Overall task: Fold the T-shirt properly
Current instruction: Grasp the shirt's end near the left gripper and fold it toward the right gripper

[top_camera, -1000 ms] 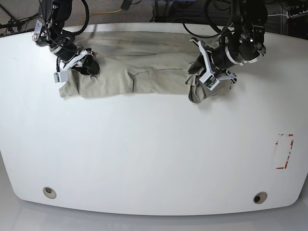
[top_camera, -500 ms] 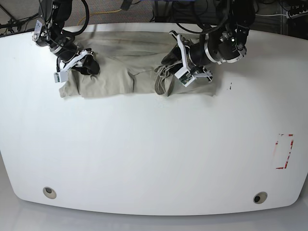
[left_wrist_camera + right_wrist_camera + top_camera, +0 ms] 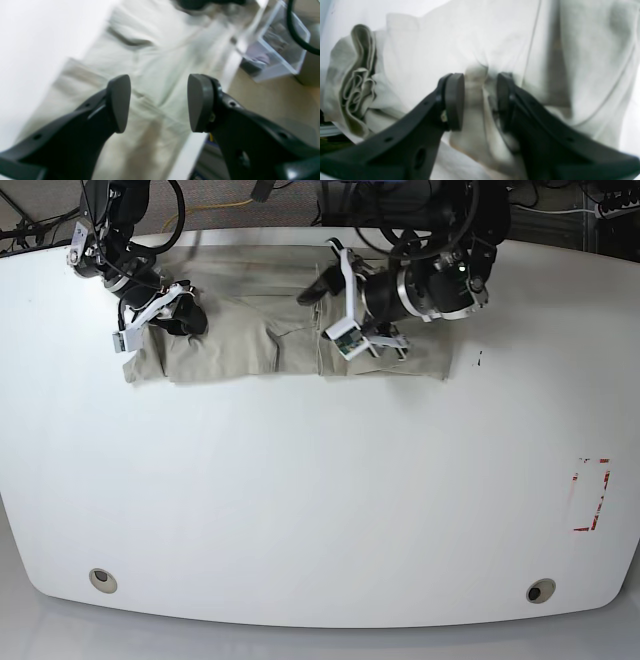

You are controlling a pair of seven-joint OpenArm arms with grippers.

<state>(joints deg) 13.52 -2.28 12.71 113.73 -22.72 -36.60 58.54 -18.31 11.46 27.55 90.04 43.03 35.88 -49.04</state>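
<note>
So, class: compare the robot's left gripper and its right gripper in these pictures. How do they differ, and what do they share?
Differences:
1. The left gripper is open with nothing between its pads; the right gripper pinches a fold of the T-shirt.
2. The left gripper hangs over the shirt's middle; the right gripper sits at the shirt's end, beside bunched layers.

Shared: both have dark fingers with flat pads and are over the same beige shirt on the white table.

Bright, even light; blurred wrist views
</note>
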